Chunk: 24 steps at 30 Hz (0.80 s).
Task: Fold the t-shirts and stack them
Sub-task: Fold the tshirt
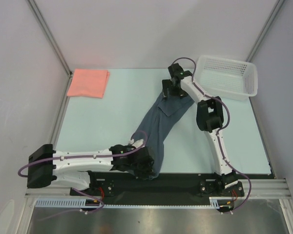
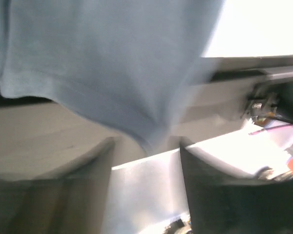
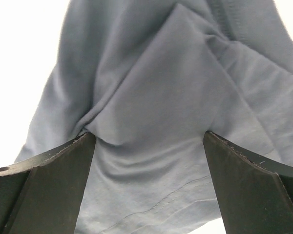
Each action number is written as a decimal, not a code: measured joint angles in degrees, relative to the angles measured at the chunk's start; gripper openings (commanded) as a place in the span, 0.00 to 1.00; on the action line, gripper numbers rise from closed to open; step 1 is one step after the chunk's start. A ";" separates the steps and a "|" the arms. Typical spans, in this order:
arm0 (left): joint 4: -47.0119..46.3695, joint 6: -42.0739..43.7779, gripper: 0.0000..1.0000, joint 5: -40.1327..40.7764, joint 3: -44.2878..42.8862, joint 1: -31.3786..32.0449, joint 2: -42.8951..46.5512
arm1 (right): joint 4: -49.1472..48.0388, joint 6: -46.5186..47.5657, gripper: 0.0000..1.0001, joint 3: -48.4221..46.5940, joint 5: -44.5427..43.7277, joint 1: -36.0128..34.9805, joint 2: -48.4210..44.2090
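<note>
the slate shirt (image 1: 158,129) is stretched diagonally across the tabletop (image 1: 102,126); the pink shirt (image 1: 89,83) lies folded at upper left. the right hand (image 1: 172,90) is spread over the slate shirt's upper end, the left hand (image 1: 144,165) parted at its lower hem. the cloth is best flattened, then pinched at matching corners.

A white mesh basket (image 1: 223,91) stands upright in the far right corner of the pale green desk (image 1: 102,131), plain white panels (image 1: 136,29) framed by metal posts (image 1: 49,34) close the desk in on three sides, and a black strip (image 1: 176,181) and a metal rail (image 1: 156,206) run along its near edge.
</note>
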<state>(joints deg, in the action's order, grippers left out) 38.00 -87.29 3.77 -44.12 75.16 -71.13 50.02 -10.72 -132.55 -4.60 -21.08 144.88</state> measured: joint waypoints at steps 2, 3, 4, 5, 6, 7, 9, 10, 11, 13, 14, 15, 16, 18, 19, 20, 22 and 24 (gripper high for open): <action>-0.94 2.45 0.93 0.79 -1.73 0.90 -0.11 | -0.02 0.07 1.00 0.00 -0.13 0.42 -0.31; -1.33 3.32 0.95 1.31 -1.99 1.31 0.85 | 0.09 0.07 1.00 0.00 -0.44 0.63 -0.66; -1.49 4.02 0.95 2.05 -2.10 1.62 2.25 | 0.28 0.04 1.00 0.00 -0.74 0.72 -1.14; -1.46 4.68 0.97 2.60 -2.16 1.79 3.96 | 0.57 -0.04 1.00 0.00 -1.11 0.72 -1.84; -1.22 5.44 0.97 3.21 -2.29 1.88 5.79 | 0.85 -0.22 1.00 0.04 -1.31 0.63 -2.80; -0.70 5.99 0.96 3.61 -2.60 1.88 7.06 | 1.07 -0.39 1.00 0.07 -1.51 0.52 -3.78; 0.59 7.34 0.92 4.31 -3.69 1.88 9.57 | 1.77 -1.20 1.00 0.09 -1.79 0.26 -6.62; 1.53 8.04 0.91 4.87 -4.44 1.86 10.45 | 2.10 -1.53 1.00 0.13 -2.12 0.20 -8.26; 2.36 8.83 0.89 5.22 -5.05 1.66 11.23 | 2.29 -1.95 1.00 0.22 -2.54 0.15 -9.97; 3.41 11.08 0.88 5.22 -5.60 0.42 12.81 | 2.14 -3.69 1.00 1.05 -3.48 -0.02 -13.29; 4.02 12.79 0.89 4.98 -5.62 -1.36 13.79 | 1.97 -4.66 1.00 1.73 -4.02 -0.09 -14.73; 4.70 14.84 0.89 4.90 -5.62 -3.93 14.69 | 1.92 -6.16 1.00 2.69 -4.72 -0.20 -16.48; 5.20 17.16 0.91 4.85 -5.66 -7.56 15.45 | 1.90 -7.32 1.00 3.34 -5.35 -0.24 -17.49; 5.77 22.27 0.92 3.61 -5.97 -15.87 16.41 | 1.55 -10.51 1.00 5.14 -7.19 -0.63 -19.10; 5.44 25.77 0.93 2.93 -6.23 -21.22 16.61 | 1.42 -12.02 1.00 5.95 -8.07 -0.76 -19.41; 4.70 28.96 0.93 1.20 -6.43 -26.27 16.68 | 1.20 -13.40 1.00 6.86 -8.74 -0.87 -19.43; 1.75 36.37 0.91 -2.69 -6.64 -36.52 16.11 | 0.63 -15.50 1.00 9.29 -9.20 -1.18 -19.43; -2.32 43.06 0.84 -9.07 -7.39 -45.92 13.42 | 0.59 -16.79 1.00 12.17 -9.18 -1.31 -19.47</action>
<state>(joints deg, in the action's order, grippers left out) 35.68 -44.23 -5.30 -51.51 29.23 -57.71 50.61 -27.51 -120.38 -13.78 -22.39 125.40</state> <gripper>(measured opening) 0.893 0.995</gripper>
